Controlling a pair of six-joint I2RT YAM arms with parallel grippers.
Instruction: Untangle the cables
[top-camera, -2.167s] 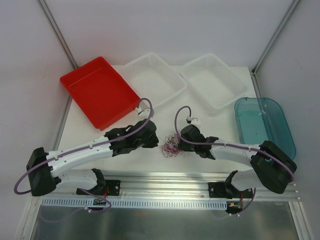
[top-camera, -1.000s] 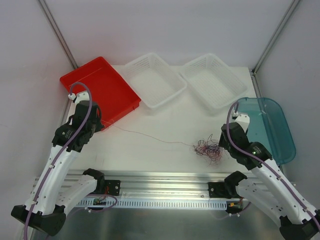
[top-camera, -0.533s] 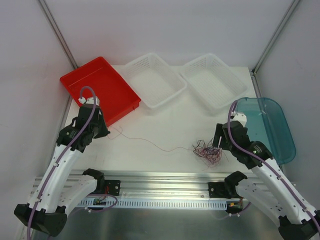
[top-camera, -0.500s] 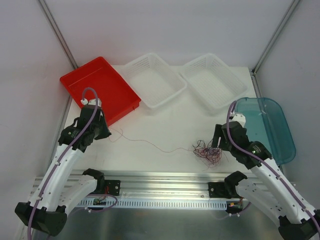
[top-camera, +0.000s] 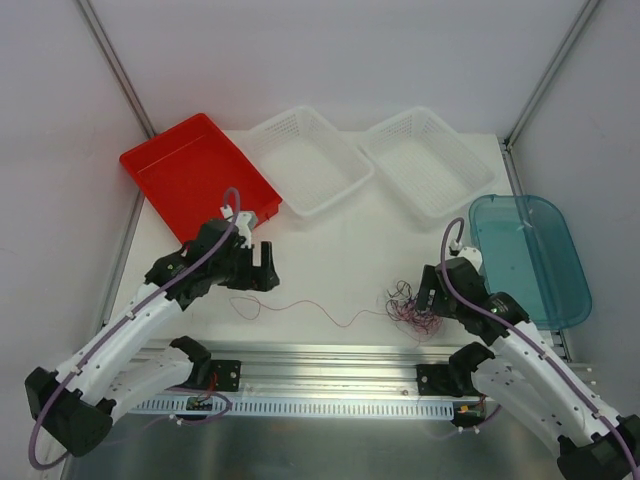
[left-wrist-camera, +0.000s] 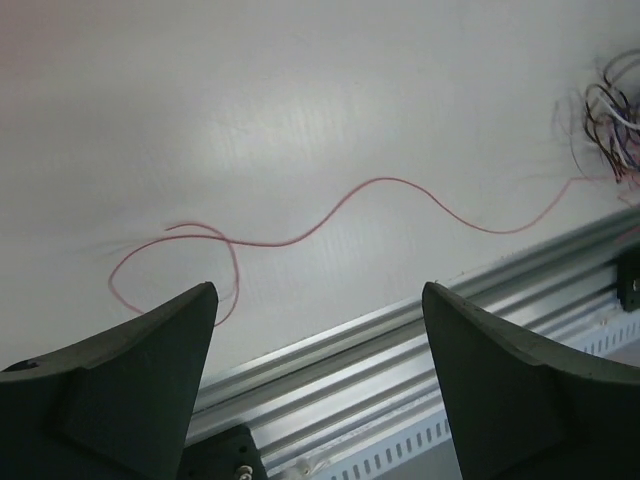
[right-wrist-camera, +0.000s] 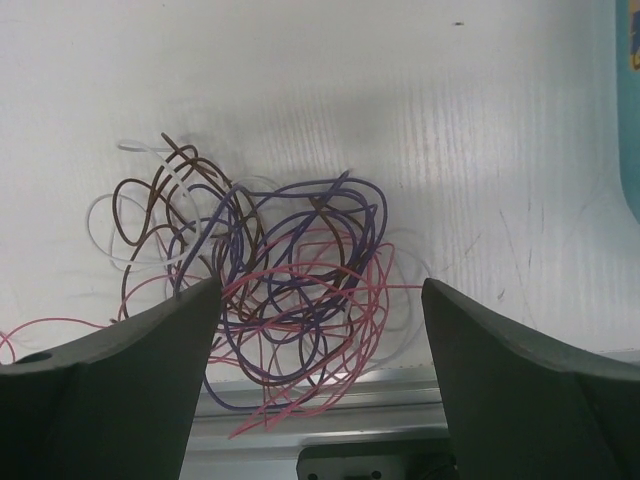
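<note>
Surface: white.
Left hand: apart, empty, left of tangle.
Right hand: apart, empty, above tangle.
Right wrist alone: brown, purple, white in tangle.

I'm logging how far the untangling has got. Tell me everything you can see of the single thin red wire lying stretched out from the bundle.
The red wire is one thin, flexible strand, pinkish red, lying flat on the white table. It is slack: a small loop crosses itself at its left end, then it runs in gentle waves to the right, where its far end goes into the tangle. Nothing grips it; the open left gripper hovers near its looped end.
</note>
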